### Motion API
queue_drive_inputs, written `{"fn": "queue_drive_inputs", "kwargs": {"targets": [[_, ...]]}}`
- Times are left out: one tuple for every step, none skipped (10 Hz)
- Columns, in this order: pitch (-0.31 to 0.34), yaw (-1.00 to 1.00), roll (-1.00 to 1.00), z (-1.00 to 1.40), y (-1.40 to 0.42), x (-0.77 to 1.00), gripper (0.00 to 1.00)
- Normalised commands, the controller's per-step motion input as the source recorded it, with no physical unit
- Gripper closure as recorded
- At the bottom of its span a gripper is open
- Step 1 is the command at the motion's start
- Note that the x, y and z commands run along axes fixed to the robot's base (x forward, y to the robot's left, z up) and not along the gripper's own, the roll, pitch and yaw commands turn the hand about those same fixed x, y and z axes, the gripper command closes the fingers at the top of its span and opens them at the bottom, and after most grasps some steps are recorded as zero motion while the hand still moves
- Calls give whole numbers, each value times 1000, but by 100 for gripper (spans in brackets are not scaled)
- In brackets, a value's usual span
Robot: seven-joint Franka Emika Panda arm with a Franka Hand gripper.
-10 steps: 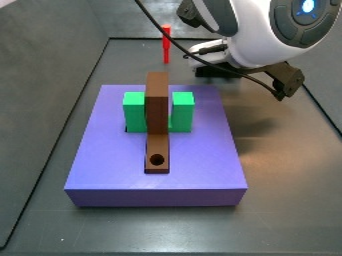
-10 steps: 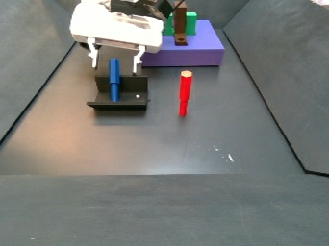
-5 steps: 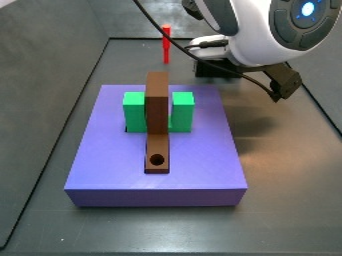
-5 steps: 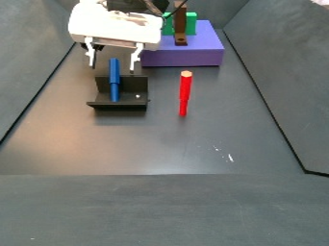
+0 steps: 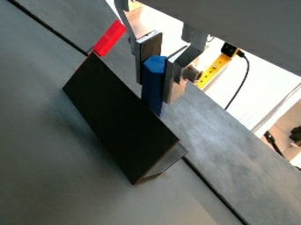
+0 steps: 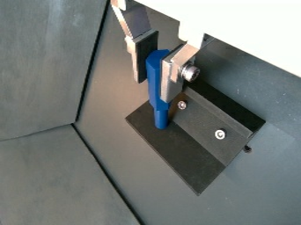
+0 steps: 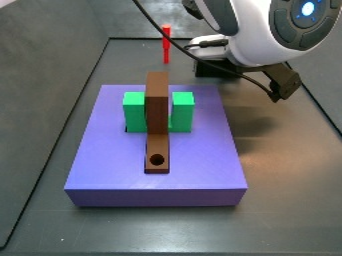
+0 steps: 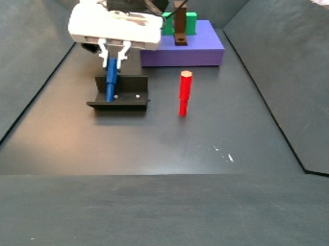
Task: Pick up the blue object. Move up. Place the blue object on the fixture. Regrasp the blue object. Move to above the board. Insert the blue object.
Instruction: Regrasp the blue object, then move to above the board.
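The blue object (image 8: 112, 82) stands at a slant on the fixture (image 8: 118, 100), a dark bracket on the floor left of the board (image 8: 193, 53). My gripper (image 8: 113, 58) reaches down over it, fingers closed in against its upper half. In both wrist views the blue object (image 5: 154, 83) (image 6: 157, 92) sits between the dark pads of the gripper (image 5: 161, 66) (image 6: 159, 63), its lower end resting on the fixture (image 5: 118, 123) (image 6: 200, 145). The board (image 7: 160, 170) carries a green block (image 7: 134, 112) and a brown bar (image 7: 158, 120) with a round hole. In that side view the arm's white body (image 7: 267, 35) hides the gripper.
A thin red peg (image 8: 184, 93) stands upright on the floor to the right of the fixture, also seen beyond the board (image 7: 166, 42) and in a wrist view (image 5: 108, 39). Dark walls enclose the floor on the sides.
The fingers, spread wide around the blue object before, have closed in on it. The peg and the fixture have not moved.
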Motion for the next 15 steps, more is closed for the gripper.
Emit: {"fn": "queue_drive_inputs", "kwargs": {"targets": [[0,0,0,0,0,0,100],[0,0,0,0,0,0,100],[0,0,0,0,0,0,100],[0,0,0,0,0,0,100],[0,0,0,0,0,0,100],[0,0,0,0,0,0,100],[0,0,0,0,0,0,100],[0,0,0,0,0,0,100],[0,0,0,0,0,0,100],[0,0,0,0,0,0,100],[0,0,0,0,0,0,100],[0,0,0,0,0,0,100],[0,0,0,1400,0,0,100],[-2,-2,-14,1400,-29,4,100],[-5,1,-40,1400,-32,-15,100]]}}
